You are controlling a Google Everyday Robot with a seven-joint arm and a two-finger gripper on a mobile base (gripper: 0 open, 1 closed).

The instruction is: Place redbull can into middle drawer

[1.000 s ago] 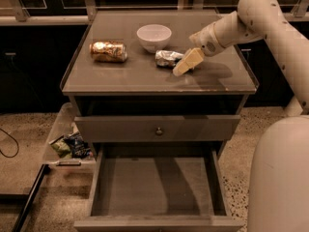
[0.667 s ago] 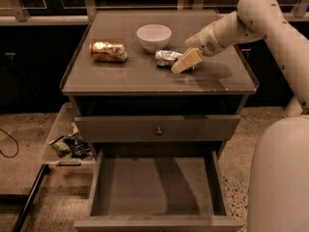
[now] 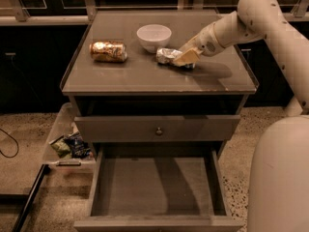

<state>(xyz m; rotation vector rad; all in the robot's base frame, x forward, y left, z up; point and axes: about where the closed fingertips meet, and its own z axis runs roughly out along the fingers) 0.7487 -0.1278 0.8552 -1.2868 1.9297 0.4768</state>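
Note:
The redbull can [image 3: 165,56], small, silver and shiny, lies on its side on the cabinet top just in front of the white bowl [image 3: 153,36]. My gripper [image 3: 185,58] reaches in from the right, low over the top, right at the can's right end and covering part of it. The middle drawer [image 3: 154,187] is pulled out at the bottom of the cabinet, a wide shallow grey-brown box with a bare flat bottom.
A gold-brown can [image 3: 108,51] lies on the left of the cabinet top. A shut drawer with a small round knob [image 3: 159,130] sits above the open one. A clear bin with snack packets [image 3: 67,144] stands on the floor at the left. My pale body [image 3: 282,178] fills the right.
My gripper has moved a little to the left and up along the cabinet top, closing onto the right end of the silver can. The can, bowl and drawer have not moved.

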